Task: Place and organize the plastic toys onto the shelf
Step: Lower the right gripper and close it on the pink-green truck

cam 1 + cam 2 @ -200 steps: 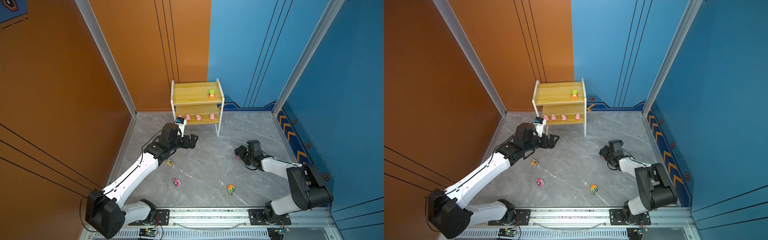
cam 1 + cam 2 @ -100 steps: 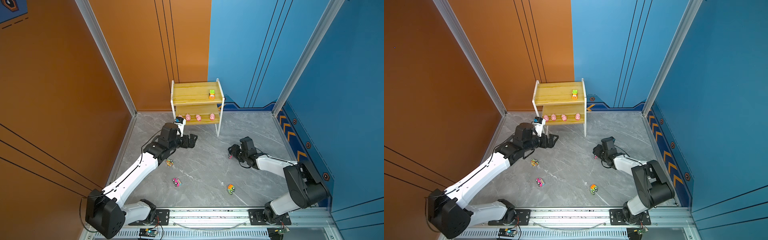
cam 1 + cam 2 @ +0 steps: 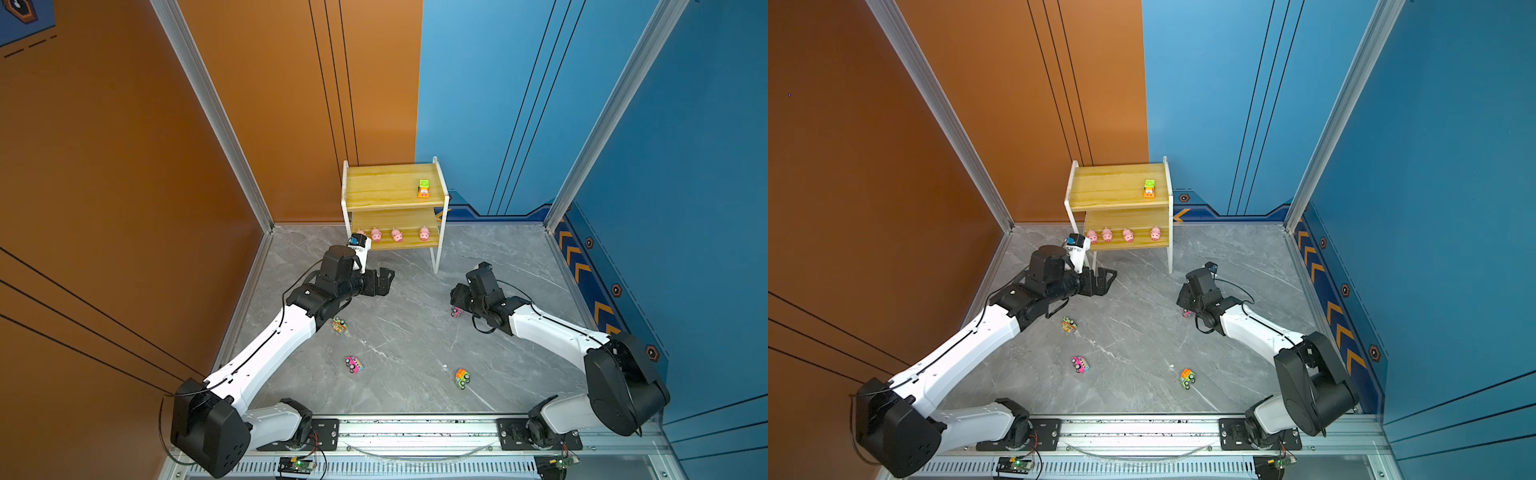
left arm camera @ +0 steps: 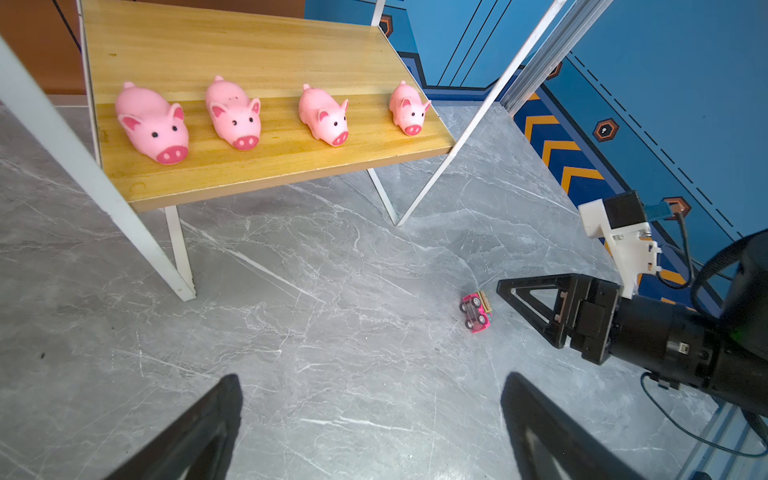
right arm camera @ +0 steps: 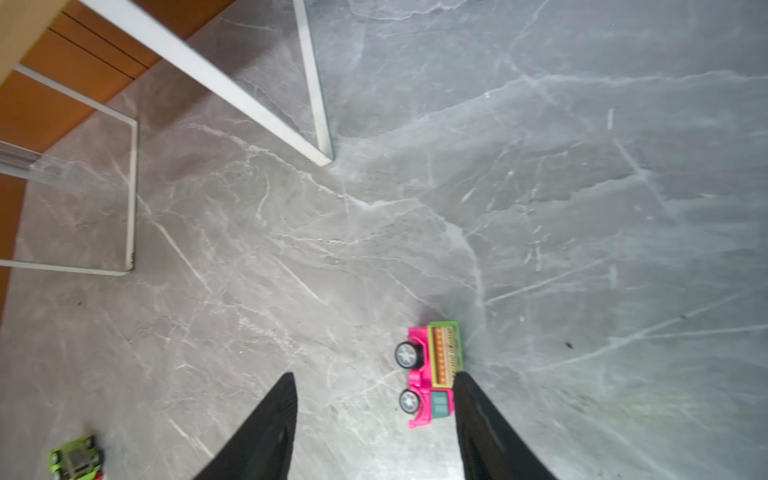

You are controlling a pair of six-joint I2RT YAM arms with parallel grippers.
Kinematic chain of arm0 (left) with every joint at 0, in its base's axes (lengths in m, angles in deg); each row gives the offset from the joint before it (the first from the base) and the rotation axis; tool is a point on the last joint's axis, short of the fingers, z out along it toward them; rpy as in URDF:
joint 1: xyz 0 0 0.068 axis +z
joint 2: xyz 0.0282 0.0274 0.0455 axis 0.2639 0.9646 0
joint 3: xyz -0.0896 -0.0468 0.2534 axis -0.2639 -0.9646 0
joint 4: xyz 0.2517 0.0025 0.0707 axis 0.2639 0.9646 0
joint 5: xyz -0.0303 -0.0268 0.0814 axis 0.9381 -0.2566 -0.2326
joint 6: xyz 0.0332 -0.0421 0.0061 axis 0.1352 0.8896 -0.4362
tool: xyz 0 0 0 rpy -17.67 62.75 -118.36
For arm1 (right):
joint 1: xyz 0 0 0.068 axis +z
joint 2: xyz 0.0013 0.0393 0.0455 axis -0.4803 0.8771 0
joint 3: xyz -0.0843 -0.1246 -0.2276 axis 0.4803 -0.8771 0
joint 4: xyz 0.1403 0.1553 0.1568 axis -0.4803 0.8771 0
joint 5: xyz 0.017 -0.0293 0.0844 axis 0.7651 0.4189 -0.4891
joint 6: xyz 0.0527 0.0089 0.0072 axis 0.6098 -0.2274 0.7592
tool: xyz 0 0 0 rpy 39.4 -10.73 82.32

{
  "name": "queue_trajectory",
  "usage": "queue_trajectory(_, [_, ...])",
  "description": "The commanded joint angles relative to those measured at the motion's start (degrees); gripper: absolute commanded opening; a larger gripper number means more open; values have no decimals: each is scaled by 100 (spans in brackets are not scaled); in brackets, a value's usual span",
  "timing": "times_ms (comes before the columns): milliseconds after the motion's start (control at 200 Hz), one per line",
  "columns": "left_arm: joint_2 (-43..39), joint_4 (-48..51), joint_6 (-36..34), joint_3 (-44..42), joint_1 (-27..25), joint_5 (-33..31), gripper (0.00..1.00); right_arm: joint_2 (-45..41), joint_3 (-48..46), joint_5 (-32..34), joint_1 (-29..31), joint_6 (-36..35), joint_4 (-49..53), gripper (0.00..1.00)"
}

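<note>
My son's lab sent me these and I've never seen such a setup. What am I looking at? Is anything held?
Two robot arms stand on a rail. Two pictures look down from two cameras above; the two others come from cameras on the arms' wrists. On the shelf, four pink pigs line the lower board and a green-orange car sits on top. Four toy cars lie on the floor. The left hand is open and empty. The right hand, also open, has a pink truck lying on its side between its fingers, close to one; nothing is gripped.
</note>
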Motion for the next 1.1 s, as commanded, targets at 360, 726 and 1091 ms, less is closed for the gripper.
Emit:
queue_trajectory(360, [31,62,20,186,25,153,98,821,196,-48,-143,-555,264,70])
queue_trajectory(726, [35,64,-7,194,50,144,98,1643,698,252,136,-765,376,66])
queue_trajectory(1091, [47,68,-12,184,69,123,98,1850,1118,782,438,-957,857,42])
